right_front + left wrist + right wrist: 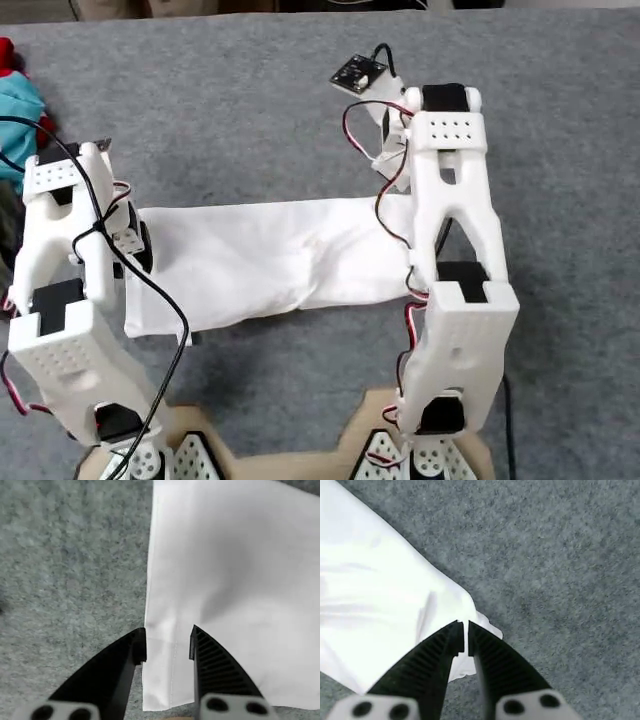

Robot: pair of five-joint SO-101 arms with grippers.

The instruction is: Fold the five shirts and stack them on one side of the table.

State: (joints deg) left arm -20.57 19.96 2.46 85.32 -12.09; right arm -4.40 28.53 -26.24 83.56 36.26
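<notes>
A white shirt (pixel 270 262), folded into a long strip, lies across the middle of the grey table cover. At its left end my left gripper (pixel 167 642) stands open, one finger on each side of the shirt's (pixel 225 570) side hem near a corner. In the high view that gripper (pixel 138 242) sits under its white arm. My right gripper (pixel 466 632) is at the shirt's (pixel 375 580) right end, shut on a small corner flap of cloth. From above it (pixel 398 180) is by the strip's far right corner.
A heap of teal and red clothes (pixel 18 108) lies at the far left edge. The grey cover (pixel 230 120) is bare behind the shirt and to the right. The arms' wooden base (pixel 285 462) runs along the front edge.
</notes>
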